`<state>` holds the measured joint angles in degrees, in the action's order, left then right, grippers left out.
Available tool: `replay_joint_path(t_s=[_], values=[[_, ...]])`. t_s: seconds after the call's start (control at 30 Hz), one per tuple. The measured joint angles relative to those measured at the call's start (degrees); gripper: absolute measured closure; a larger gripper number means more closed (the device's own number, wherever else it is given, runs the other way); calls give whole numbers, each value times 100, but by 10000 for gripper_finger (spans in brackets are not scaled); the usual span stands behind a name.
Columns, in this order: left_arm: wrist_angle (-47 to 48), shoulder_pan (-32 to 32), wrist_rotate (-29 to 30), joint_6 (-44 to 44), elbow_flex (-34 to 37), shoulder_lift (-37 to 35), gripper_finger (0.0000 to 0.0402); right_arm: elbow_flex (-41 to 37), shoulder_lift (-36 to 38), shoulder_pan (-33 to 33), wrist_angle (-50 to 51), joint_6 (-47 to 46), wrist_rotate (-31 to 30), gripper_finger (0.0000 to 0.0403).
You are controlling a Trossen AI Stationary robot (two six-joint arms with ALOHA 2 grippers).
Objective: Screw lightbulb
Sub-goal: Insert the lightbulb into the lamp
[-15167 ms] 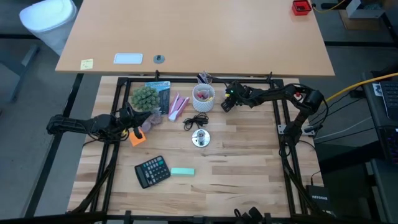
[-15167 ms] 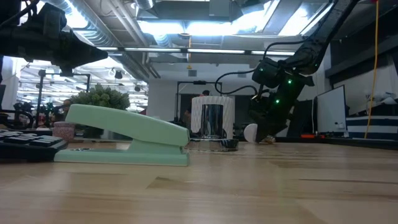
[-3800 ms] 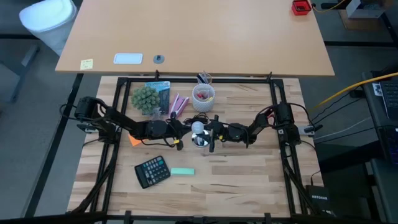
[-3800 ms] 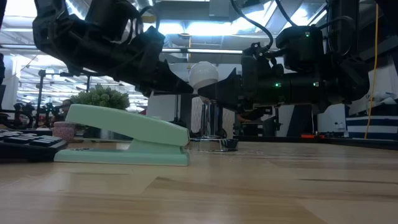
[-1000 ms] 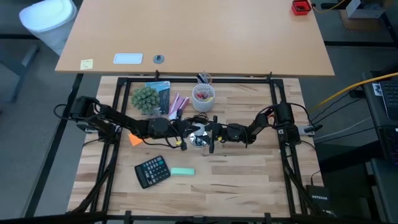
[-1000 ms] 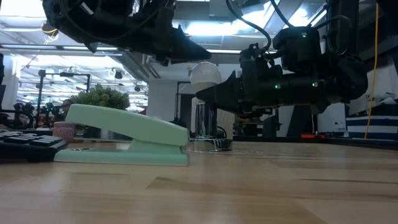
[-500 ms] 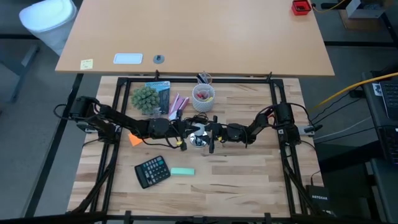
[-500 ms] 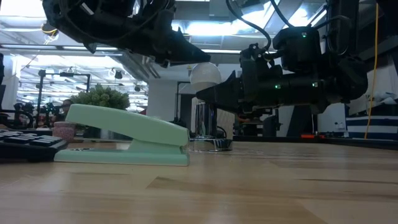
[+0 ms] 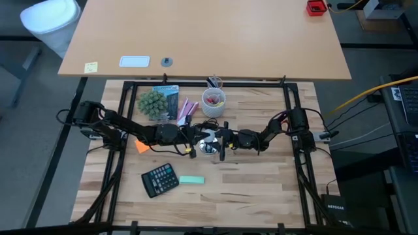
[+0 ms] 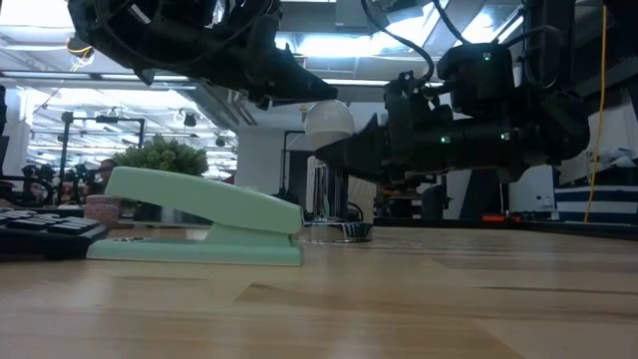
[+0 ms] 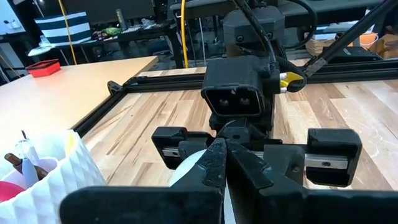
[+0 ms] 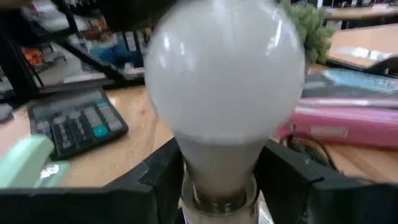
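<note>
Lightbulb (image 12: 227, 93) upright between right tool (image 12: 217, 177) fingers, left tool (image 11: 222, 163) just above

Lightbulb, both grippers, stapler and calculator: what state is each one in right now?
lightbulb: upright on the lamp base's socket; how far it is screwed in cannot be told.
left gripper: shut, empty, tip just above the lightbulb.
right gripper: level, at the lightbulb's neck.
stapler: closed, lying flat on the table.
calculator: lying face up.

The lightbulb (image 12: 227, 93) stands upright between the right gripper (image 12: 224, 180) fingers, apparently just touching its neck.
</note>
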<state>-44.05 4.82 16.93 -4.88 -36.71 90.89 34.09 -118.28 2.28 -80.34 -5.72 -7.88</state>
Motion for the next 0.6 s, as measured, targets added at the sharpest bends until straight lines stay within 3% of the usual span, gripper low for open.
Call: replay_joint_path(t_s=[0.27,0.6], values=[[13,0,0,17,0,0,400,-2,-9,0,-23,4,18,152],[15,0,0,20,0,0,400,-2,-7,0,-36,7,15,142]])
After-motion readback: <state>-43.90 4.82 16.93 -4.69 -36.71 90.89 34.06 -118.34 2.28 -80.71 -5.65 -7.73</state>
